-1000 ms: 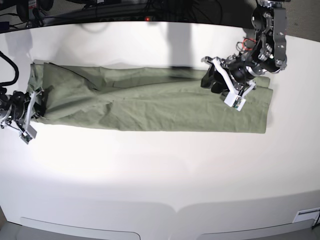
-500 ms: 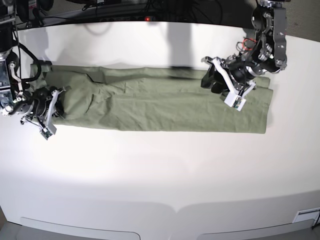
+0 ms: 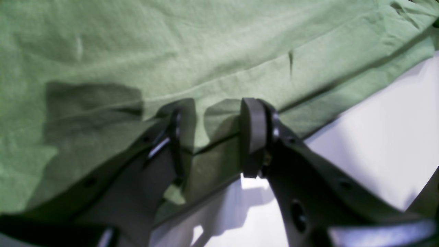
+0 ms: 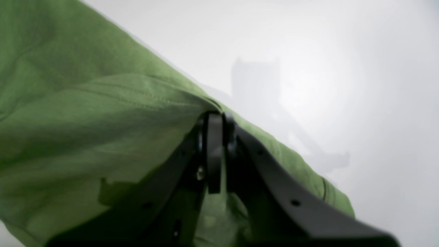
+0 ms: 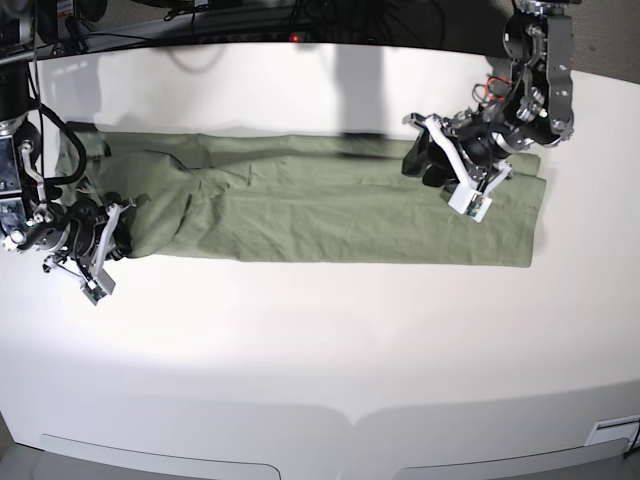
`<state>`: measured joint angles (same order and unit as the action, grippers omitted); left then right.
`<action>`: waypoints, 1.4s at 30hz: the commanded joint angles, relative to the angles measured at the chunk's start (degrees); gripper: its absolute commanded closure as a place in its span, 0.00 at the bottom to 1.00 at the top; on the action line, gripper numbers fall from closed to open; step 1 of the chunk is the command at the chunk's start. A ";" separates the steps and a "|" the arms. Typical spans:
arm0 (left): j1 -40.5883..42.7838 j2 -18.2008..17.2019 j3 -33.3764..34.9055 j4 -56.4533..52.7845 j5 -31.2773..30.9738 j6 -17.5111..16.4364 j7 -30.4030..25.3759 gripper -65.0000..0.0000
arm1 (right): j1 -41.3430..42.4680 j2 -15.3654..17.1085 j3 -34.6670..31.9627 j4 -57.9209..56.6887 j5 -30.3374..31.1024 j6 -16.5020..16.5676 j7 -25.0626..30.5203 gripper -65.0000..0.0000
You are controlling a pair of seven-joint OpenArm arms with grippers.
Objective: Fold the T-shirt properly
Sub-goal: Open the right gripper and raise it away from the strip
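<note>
The olive-green T-shirt (image 5: 330,205) lies as a long folded strip across the white table (image 5: 320,340). My right gripper (image 5: 120,218), at the strip's left end, is shut on the T-shirt. In the right wrist view its jaws (image 4: 214,116) pinch a hemmed fold of the cloth (image 4: 85,120), which is raised off the table. My left gripper (image 5: 422,165) rests over the strip's right part. In the left wrist view its fingers (image 3: 253,130) stand apart over a folded edge of the cloth (image 3: 171,51), and the left gripper (image 3: 212,120) grips nothing.
Dark cables and equipment (image 5: 250,20) run along the table's far edge. The left arm's body (image 5: 535,90) reaches in from the far right corner. The right arm's column (image 5: 15,150) stands at the left edge. Bare table spreads in front of the shirt.
The right gripper has carried the shirt's left end inward to the right, bunching the cloth there. The left arm has not moved.
</note>
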<state>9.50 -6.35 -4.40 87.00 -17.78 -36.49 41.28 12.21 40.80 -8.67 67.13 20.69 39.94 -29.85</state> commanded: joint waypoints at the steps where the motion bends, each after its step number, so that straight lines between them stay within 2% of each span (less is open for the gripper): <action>1: -0.31 -0.35 -0.04 0.35 1.29 0.50 1.53 0.66 | 1.42 1.44 0.72 0.70 0.26 0.06 0.35 1.00; 4: -0.31 -0.37 -0.04 0.35 1.29 0.50 1.53 0.66 | 1.42 1.44 0.72 0.70 0.26 0.06 -1.07 0.85; 5: -0.28 -0.37 -0.04 0.35 1.31 0.50 1.53 0.66 | 1.42 1.53 0.72 0.70 0.26 0.06 -1.07 0.83; 14: -0.28 -0.35 -0.04 0.35 1.29 0.50 1.53 0.66 | 4.48 2.64 0.79 0.74 -1.16 0.06 -2.16 0.83; 18: -0.28 -0.37 -0.04 0.35 1.29 0.50 1.51 0.66 | 9.09 2.86 0.83 1.27 6.14 0.06 -5.57 0.83; 22: -0.28 -0.37 -0.04 0.35 1.29 0.50 0.74 0.66 | 12.66 2.84 0.83 2.86 17.73 0.06 -7.56 0.83; 26: -0.31 -0.37 -0.04 0.35 1.29 0.48 0.59 0.66 | 12.46 2.56 0.83 6.51 27.32 0.06 -15.78 0.83; 28: -0.28 -0.37 -0.04 0.35 1.29 0.48 0.63 0.66 | 10.78 2.36 0.83 7.85 28.46 0.06 -18.25 0.83; 33: -0.28 -0.35 -0.04 0.35 1.29 0.50 0.61 0.66 | 3.87 2.38 0.83 8.24 27.54 0.06 -17.66 0.83; 35: -0.31 -0.35 -0.04 0.35 1.29 0.50 0.61 0.66 | 1.81 2.16 1.70 8.24 29.29 0.06 -17.16 0.83; 37: -0.31 -0.35 -0.04 0.35 1.29 0.50 0.63 0.66 | 0.57 1.01 4.44 8.24 31.28 0.06 -17.81 0.83; 42: -0.31 -0.35 -0.04 0.35 1.29 0.50 0.66 0.66 | -2.62 -3.19 13.81 8.22 29.18 0.06 -20.79 0.83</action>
<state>9.50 -6.35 -4.40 87.00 -17.56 -36.45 40.86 8.91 36.51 4.86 74.65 49.41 39.75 -50.70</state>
